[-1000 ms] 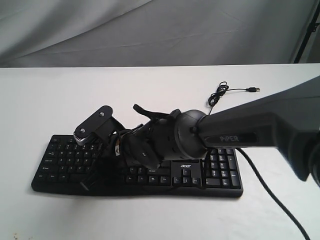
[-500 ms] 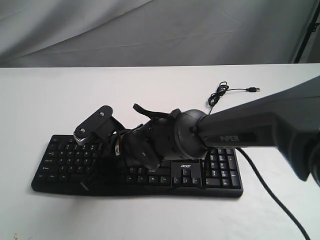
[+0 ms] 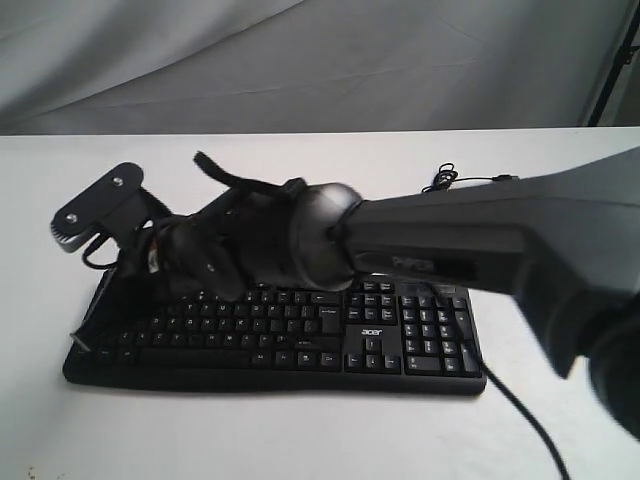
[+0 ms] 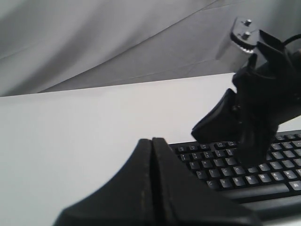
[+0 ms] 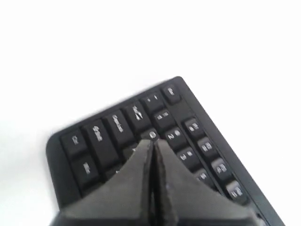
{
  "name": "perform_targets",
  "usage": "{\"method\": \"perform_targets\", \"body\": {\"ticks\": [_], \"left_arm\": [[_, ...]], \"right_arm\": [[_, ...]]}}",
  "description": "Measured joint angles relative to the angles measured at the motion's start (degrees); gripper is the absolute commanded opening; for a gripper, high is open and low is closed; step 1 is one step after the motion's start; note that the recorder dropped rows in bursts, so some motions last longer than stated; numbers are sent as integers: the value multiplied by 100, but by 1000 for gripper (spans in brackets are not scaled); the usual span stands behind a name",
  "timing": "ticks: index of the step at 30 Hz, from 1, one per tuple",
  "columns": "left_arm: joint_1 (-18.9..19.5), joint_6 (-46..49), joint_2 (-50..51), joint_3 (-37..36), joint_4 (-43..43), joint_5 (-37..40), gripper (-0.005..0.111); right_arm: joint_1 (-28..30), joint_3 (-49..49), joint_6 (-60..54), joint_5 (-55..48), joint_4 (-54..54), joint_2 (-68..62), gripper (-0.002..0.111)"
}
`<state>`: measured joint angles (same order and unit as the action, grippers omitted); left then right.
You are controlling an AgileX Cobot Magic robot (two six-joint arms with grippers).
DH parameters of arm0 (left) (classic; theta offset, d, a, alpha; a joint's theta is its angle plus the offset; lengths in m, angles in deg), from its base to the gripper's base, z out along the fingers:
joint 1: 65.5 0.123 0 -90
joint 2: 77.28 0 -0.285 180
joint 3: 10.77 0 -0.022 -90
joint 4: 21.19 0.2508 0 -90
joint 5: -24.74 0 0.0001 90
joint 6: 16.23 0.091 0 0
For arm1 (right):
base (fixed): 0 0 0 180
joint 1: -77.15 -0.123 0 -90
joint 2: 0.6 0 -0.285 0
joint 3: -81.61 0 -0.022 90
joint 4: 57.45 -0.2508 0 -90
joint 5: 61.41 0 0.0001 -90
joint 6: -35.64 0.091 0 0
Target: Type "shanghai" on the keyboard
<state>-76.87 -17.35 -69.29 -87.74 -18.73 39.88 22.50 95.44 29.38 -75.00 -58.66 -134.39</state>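
The black keyboard (image 3: 300, 330) lies flat on the white table (image 3: 300, 440), with its number pad at the right end. My right arm reaches across it to its left end. The right gripper (image 3: 84, 342) is shut with nothing in it, its tip pointing down at the leftmost keys. In the right wrist view the closed fingertips (image 5: 153, 141) are over the keyboard (image 5: 113, 127), near the Q, Tab and Caps keys; I cannot tell if they touch. The left gripper (image 4: 152, 140) is shut and empty, off the keyboard's (image 4: 244, 174) left end, and does not show in the exterior view.
The keyboard's thin USB cable (image 3: 440, 180) curls on the table behind its right end. A thicker black arm cable (image 3: 515, 405) trails off the front right. Grey cloth (image 3: 300, 60) hangs behind the table. The right arm's body (image 4: 263, 94) rises over the keys.
My right arm has swung left along the keyboard, from its middle to its left end. The middle keys now show. The gripper stayed shut.
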Motion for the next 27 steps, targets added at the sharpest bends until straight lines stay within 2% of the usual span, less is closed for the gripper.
{"method": "perform_targets", "body": {"ticks": [5, 10, 27], "left_arm": [[0, 0, 0, 0, 0, 0, 0], [0, 0, 0, 0, 0, 0, 0], [0, 0, 0, 0, 0, 0, 0]], "right_arm": [[-104, 932, -22, -429, -11, -770, 0], [-104, 1395, -42, -696, -75, -1196, 0], [-126, 1460, -150, -742, -150, -1246, 0]]}}
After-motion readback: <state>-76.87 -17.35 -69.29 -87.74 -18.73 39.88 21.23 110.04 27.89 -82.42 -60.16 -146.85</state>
